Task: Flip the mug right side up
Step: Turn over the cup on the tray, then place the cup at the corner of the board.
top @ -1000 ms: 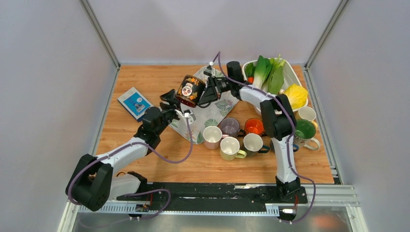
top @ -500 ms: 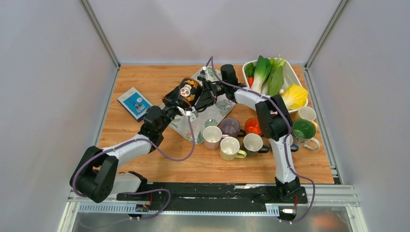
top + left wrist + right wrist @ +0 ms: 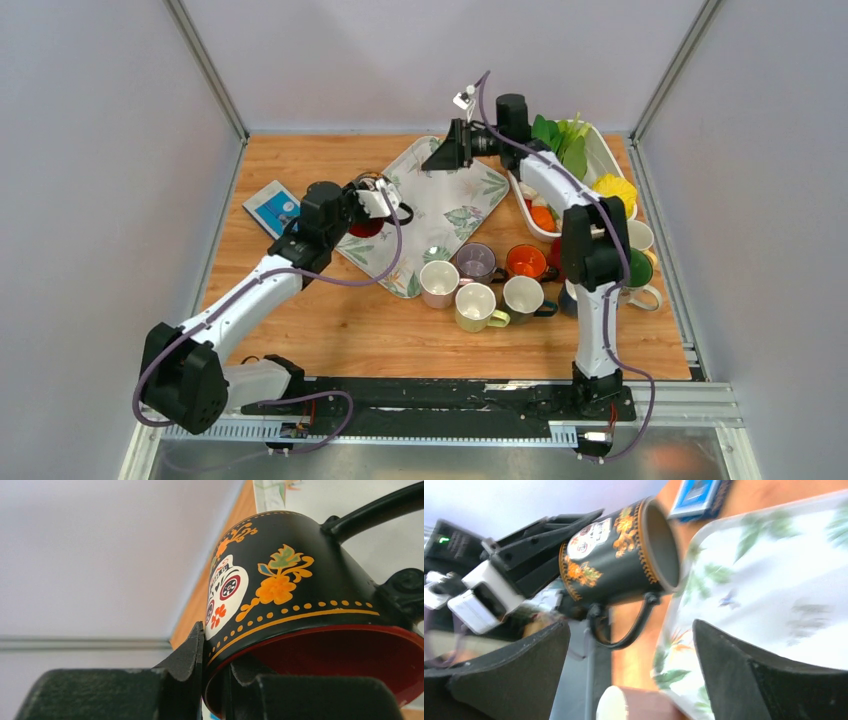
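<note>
**Mug pinched at the rim**

My left pincer (image 3: 215, 655) clamps the rim of the skull mug (image 3: 280, 580), one finger inside, ready to tip it upright. The mug hangs tilted over the left edge of the leafy tray (image 3: 455, 205). Beyond, my right pincer (image 3: 447, 157) gapes, clear of it.

You have the left gripper (image 3: 216, 662) pinching the rim of the black, skull-painted mug (image 3: 300, 580), one finger outside the wall and one inside the red interior. The handle (image 3: 372, 511) arcs past the fingertips on the right, in front of the leaf-print tray (image 3: 325, 492).
</note>
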